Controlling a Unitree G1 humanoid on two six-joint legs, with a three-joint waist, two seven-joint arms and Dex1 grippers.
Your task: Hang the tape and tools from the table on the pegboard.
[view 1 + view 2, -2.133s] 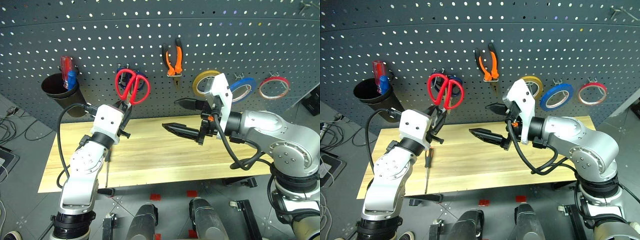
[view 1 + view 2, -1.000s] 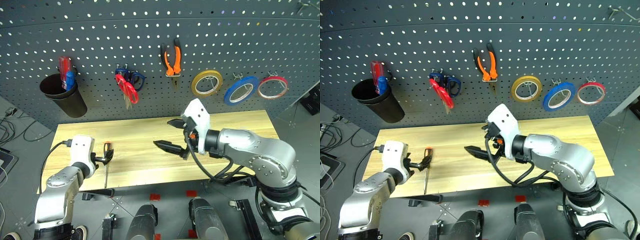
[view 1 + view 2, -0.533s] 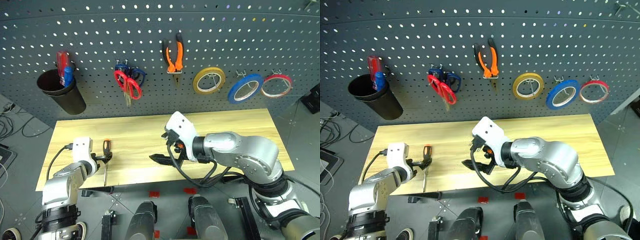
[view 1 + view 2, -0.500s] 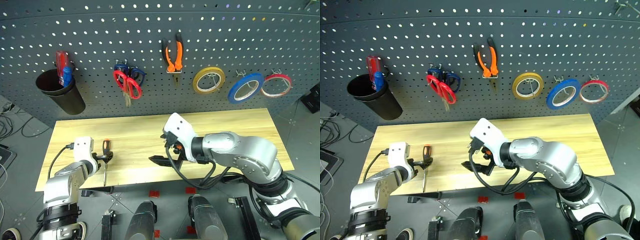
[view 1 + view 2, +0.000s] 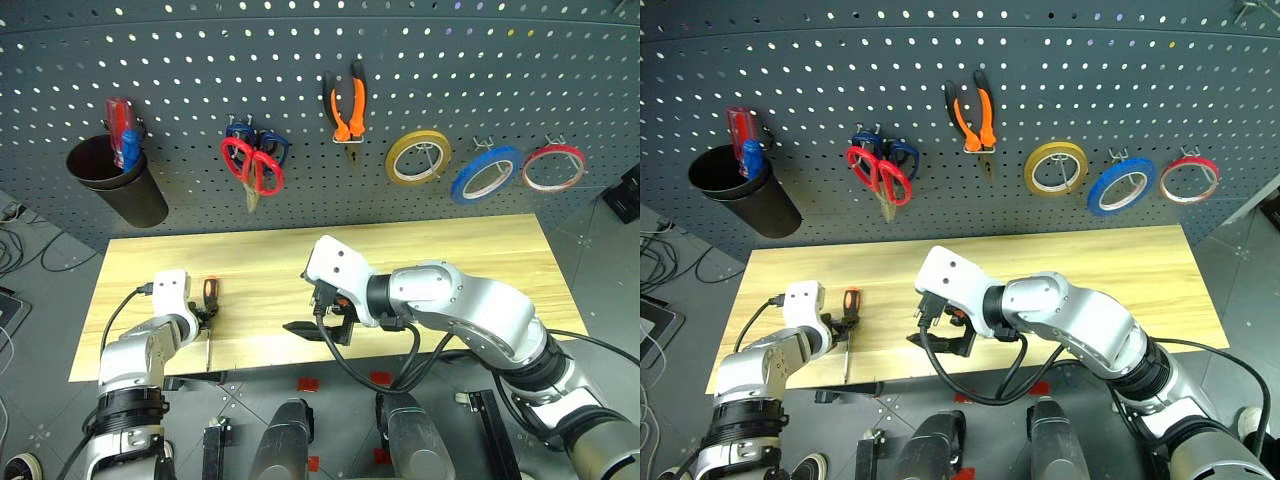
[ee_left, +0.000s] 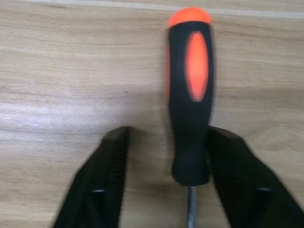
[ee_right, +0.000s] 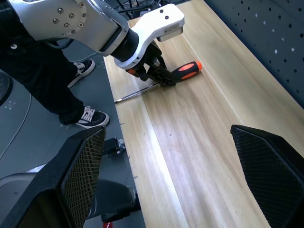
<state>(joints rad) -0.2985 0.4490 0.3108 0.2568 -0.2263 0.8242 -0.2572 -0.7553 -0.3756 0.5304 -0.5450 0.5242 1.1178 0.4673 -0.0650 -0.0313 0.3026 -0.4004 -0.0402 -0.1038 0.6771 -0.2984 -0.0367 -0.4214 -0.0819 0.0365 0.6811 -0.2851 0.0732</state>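
Lower left, left gripper (image 6: 190, 190): I have its fingers straddling the screwdriver (image 5: 209, 292) handle on the table (image 5: 470, 250), partly closed, one pad touching, not clamped.
Right gripper (image 5: 312, 315): spread wide, empty, parked mid-frame, out of the way.
Pegboard (image 5: 500, 60): red scissors (image 5: 254, 167), pliers (image 5: 347, 105), blue tape (image 5: 484, 173) already hooked.
Count: three tape rings, two scissors, one pliers, one screwdriver left to hang.

Even, bright light, edges bowed in the head views; close-up screwdriver (image 6: 190, 95) handle softly blurred.
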